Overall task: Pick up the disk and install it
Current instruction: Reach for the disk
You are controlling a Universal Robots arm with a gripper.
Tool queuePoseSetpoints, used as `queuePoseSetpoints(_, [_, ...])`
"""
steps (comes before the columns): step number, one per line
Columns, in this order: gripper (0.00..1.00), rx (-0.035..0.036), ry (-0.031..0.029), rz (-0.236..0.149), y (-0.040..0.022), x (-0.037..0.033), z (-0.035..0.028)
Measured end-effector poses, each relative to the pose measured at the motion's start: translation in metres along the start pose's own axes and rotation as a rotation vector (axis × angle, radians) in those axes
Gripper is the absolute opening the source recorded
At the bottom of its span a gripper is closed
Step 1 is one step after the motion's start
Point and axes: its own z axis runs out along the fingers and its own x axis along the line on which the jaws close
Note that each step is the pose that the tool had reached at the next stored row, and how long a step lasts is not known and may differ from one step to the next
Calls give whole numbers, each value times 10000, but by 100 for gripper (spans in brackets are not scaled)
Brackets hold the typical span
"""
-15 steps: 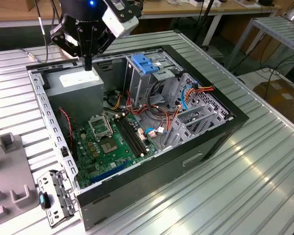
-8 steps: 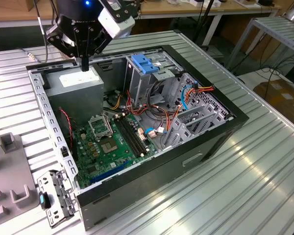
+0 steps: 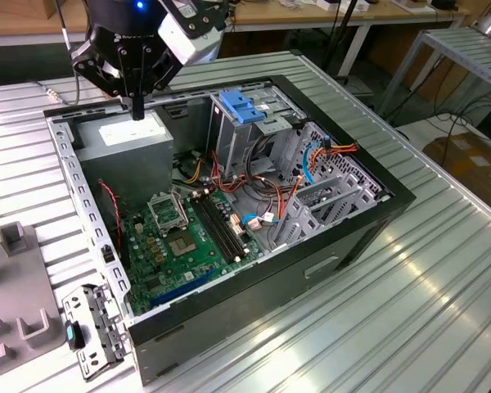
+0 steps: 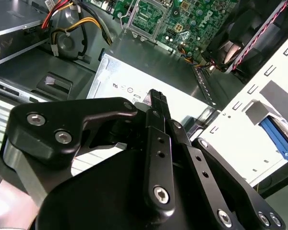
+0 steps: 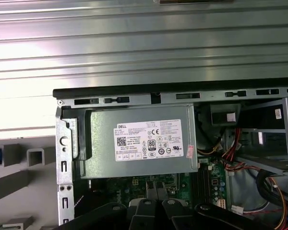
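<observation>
The gripper (image 3: 137, 109) is hovering over the power supply (image 3: 127, 141), fingers (image 4: 157, 105) clenched on nothing, while what I judge to be the disk (image 4: 278, 139), blue-edged, is lying outside the computer case (image 3: 254, 282) in the grey fixture (image 3: 16, 299), toward the exterior view's left.

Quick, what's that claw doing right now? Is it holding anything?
Gripper: closed, nothing seen between its fingers; it hangs just above the grey power-supply box in the open computer case.
</observation>
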Motion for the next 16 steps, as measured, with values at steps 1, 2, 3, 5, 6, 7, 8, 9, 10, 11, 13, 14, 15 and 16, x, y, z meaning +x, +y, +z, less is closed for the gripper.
queuePoseSetpoints(1, [11, 0, 0, 0, 0, 5, 0])
queuePoseSetpoints(2, [11, -1, 0, 0, -1, 9, 0])
queuePoseSetpoints(3, [11, 0, 0, 0, -1, 13, 0])
queuePoseSetpoints(5, [11, -1, 0, 0, -2, 26, 0])
queuePoseSetpoints(6, [11, 0, 0, -1, -2, 31, 0])
queuePoseSetpoints(7, [11, 0, 0, -1, -3, 39, 0])
queuePoseSetpoints(8, [11, 0, 0, 0, -3, 44, 0])
queuePoseSetpoints(9, [11, 0, 0, 0, -4, 54, 0])
queuePoseSetpoints(10, [11, 0, 0, 0, -5, 64, 1])
queuePoseSetpoints(11, [11, 0, 0, -1, -6, 77, 1])
queuePoseSetpoints(13, [11, -1, 0, -1, -8, 101, 2])
queuePoseSetpoints(14, [11, 0, 0, -1, -9, 112, 2])
queuePoseSetpoints(15, [11, 0, 0, 0, -9, 117, 2])
queuePoseSetpoints(16, [11, 0, 0, 0, -10, 126, 2])
